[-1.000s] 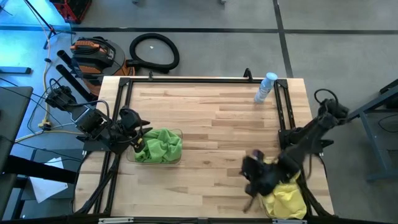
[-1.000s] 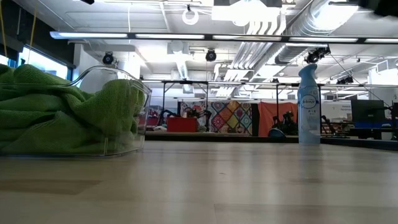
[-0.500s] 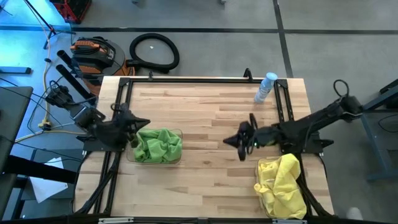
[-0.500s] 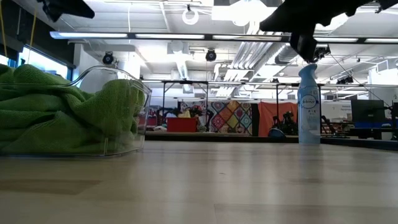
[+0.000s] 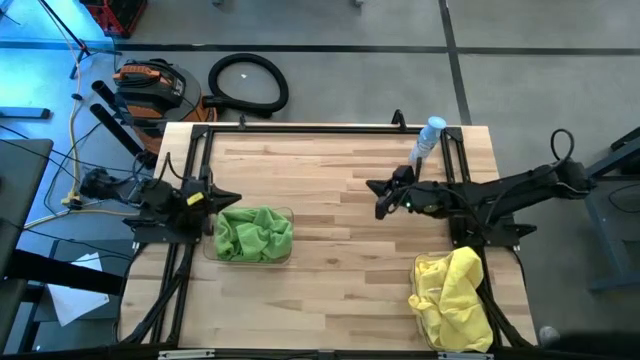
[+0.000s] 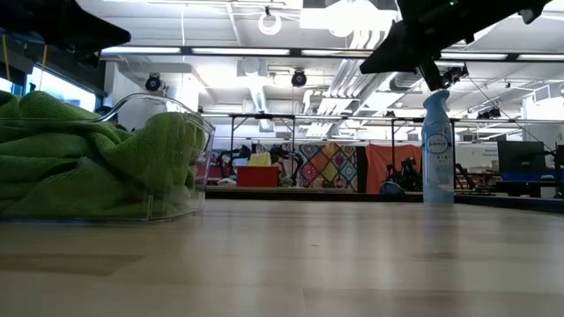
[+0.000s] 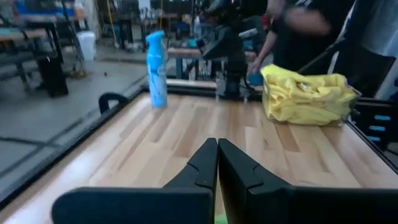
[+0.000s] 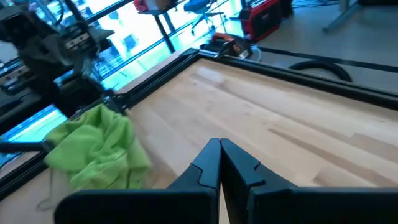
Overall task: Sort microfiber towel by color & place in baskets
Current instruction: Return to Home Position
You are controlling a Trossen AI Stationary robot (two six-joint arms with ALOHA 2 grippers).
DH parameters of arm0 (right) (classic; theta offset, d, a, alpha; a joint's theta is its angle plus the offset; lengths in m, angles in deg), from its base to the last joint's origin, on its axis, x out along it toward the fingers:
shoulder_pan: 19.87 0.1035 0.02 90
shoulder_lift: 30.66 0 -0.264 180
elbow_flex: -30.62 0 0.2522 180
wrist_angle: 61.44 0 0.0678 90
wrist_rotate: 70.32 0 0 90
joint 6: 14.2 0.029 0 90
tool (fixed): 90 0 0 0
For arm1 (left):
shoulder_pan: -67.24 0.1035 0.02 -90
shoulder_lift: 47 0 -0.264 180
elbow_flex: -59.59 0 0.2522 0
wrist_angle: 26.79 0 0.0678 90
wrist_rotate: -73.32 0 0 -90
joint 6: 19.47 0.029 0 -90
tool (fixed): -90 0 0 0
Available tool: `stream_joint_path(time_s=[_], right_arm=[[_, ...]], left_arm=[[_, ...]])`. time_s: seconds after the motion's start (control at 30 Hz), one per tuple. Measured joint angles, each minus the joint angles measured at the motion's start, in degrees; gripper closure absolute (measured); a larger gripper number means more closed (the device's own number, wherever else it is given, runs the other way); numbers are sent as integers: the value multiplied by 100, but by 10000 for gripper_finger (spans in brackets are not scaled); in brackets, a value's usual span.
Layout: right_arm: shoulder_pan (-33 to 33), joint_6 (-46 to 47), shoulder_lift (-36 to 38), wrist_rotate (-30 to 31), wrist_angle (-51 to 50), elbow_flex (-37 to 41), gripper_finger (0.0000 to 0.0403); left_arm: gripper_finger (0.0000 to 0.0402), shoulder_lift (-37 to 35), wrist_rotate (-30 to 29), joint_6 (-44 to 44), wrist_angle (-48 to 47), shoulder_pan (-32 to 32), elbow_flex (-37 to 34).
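Note:
Green microfiber towels (image 5: 255, 233) (image 6: 88, 158) (image 8: 93, 149) are heaped in a clear basket (image 6: 198, 128) at the table's left. A pile of yellow towels (image 5: 455, 298) (image 7: 305, 96) lies at the near right corner; its basket does not show plainly. My left gripper (image 5: 236, 199) (image 7: 217, 149) is shut and empty, pointing level just beyond the green basket's far left corner. My right gripper (image 5: 372, 188) (image 8: 220, 146) is shut and empty, held above the table right of centre and pointing toward the left side.
A blue spray bottle (image 5: 427, 140) (image 6: 438, 145) (image 7: 156, 68) stands at the far right. Black frame rails run along the left side (image 5: 190, 170) and the right side (image 5: 460, 180). Bare wood lies between the two piles. A person (image 7: 305, 25) stands beyond the table's right side.
My left gripper has sunk a little by the green basket's far left corner, tipped up to level and shut on nothing. My right gripper, still shut, has swung from over the yellow towels toward the far edge and centre, leaving the yellow pile uncovered.

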Motion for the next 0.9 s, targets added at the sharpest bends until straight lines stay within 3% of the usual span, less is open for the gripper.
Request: stream_joint_path(time_s=[0.2, 0.43, 0.67, 0.9], right_arm=[[-210, 65, 0, 3, 3, 0, 402], [-355, 156, -3, 32, 6, 0, 402], [-387, 157, -4, 158, -5, 0, 402], [-385, 129, -4, 24, -328, 0, 402]], left_arm=[[401, -669, 877, 425, 343, 689, -462], [401, -669, 1960, 259, 799, 1280, -1039], [401, -669, 2480, 176, 2066, 1794, -1773], [401, -654, 3019, 120, 1795, 2067, -1763]])
